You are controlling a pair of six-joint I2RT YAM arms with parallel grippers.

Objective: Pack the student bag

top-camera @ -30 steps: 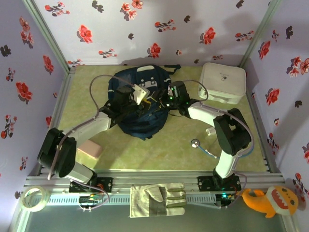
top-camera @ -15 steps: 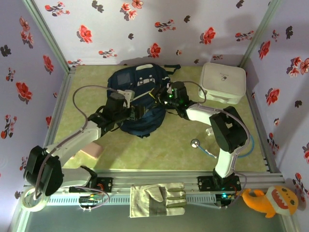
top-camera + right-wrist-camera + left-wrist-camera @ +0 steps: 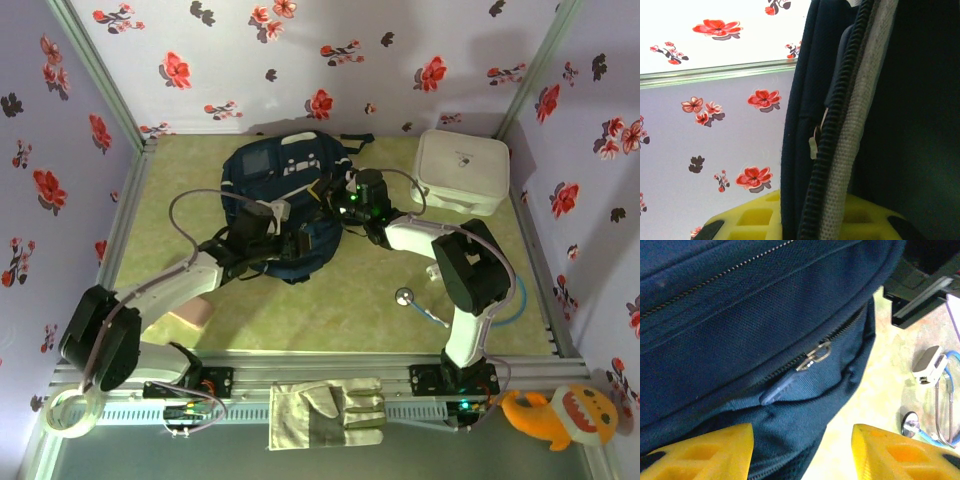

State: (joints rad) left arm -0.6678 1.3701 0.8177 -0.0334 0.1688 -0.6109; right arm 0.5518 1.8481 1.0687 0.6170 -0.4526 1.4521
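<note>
The student bag (image 3: 285, 195) lies flat on the far middle of the table (image 3: 330, 325), navy side up, with its grey square panel towards the far left. My right gripper (image 3: 337, 195) is at the bag's right edge. From the right wrist camera I see the bag's zip edge and its grey lining running down between the yellow fingers (image 3: 755, 220), so that hand is clamped on the bag's rim. My left gripper (image 3: 293, 240) sits at the bag's near edge. From the left wrist camera its two yellow fingers (image 3: 705, 452) stand apart with nothing between them but bag cloth beyond, so that hand is released. A blue zip pull (image 3: 790, 382) lies on the cloth just ahead of them.

A stethoscope (image 3: 420, 305) lies on the table to the near right of the bag, well apart from it. The white case (image 3: 460, 170) sits in the far right corner. A pink block (image 3: 190, 312) lies near left, partly under the left arm. On the near rail I see a glove (image 3: 325, 412), a tape roll (image 3: 68, 410) at the left end and an orange plush toy (image 3: 555, 415) at the right end.
</note>
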